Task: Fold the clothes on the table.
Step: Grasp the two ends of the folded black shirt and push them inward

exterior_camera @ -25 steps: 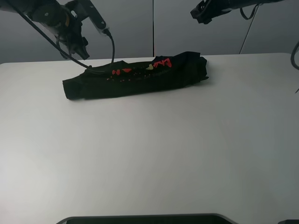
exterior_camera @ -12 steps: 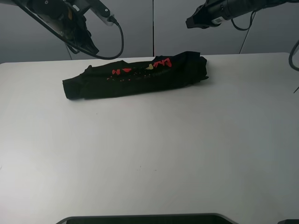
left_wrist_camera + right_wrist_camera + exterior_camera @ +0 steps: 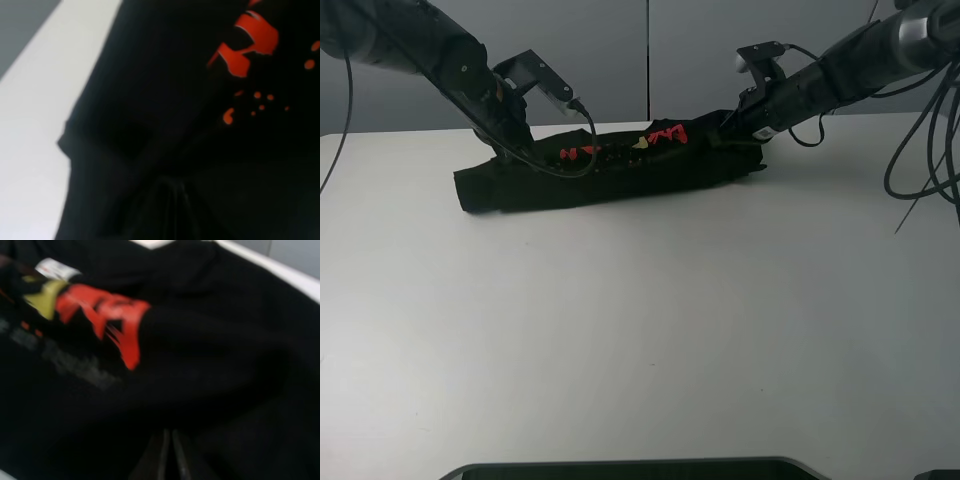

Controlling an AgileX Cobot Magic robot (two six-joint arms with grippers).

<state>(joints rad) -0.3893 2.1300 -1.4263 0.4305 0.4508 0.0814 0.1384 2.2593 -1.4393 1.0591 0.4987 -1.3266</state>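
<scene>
1. Right, exterior high first. The shirt (image 3: 610,170) is folded into a long, narrow band at the 12 o'clock side of the table (image 3: 640,340), well clear of the near edge. Its long axis runs roughly 9 to 3, with the 3 o'clock end slightly further back. The red print (image 3: 670,133) faces up, towards the 2 o'clock end.
2. Same view. The left gripper (image 3: 515,150) is down on the band's far edge near the 9 o'clock end. The right gripper (image 3: 732,125) is down on the far edge at the 3 o'clock end. Each arm has its own end, so nothing crosses the middle.
3. Left wrist. The left gripper (image 3: 170,200) has its jaws drawn together in black cloth (image 3: 150,75), and the creases converge on the tips. You can read that as a pinch on the shirt. White table (image 3: 40,100) shows just beside the shirt's edge.
4. Right wrist, which is blurred. The right gripper (image 3: 168,455) has its jaws tight together with the tips buried in the shirt (image 3: 210,365). I can't confirm that fabric is actually caught between them. The white label (image 3: 56,269) and the red print sit beyond the tips.
5. My read is that both holds are on the far long edge. The next fold would pull across the short axis, towards 6 o'clock. Lift both ends evenly, and check the right hold before you commit.
</scene>
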